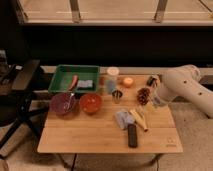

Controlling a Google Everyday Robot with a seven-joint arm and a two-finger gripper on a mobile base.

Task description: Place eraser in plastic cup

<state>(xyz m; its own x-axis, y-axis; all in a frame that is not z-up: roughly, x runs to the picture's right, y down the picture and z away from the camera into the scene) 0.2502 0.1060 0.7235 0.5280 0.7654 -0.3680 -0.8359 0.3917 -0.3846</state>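
Wooden table [100, 136]; tool [156, 101] near pine cone [144, 95]

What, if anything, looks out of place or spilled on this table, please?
Nothing stands out: the eraser lies flat near the front edge, the plastic cup stands upright, and the tool hovers above the right of the table.

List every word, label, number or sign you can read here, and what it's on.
No text can be read.
A dark mark at the front right corner of the table: too small to read.
The eraser, plastic cup and gripper, over the table's right edge: no lettering visible.
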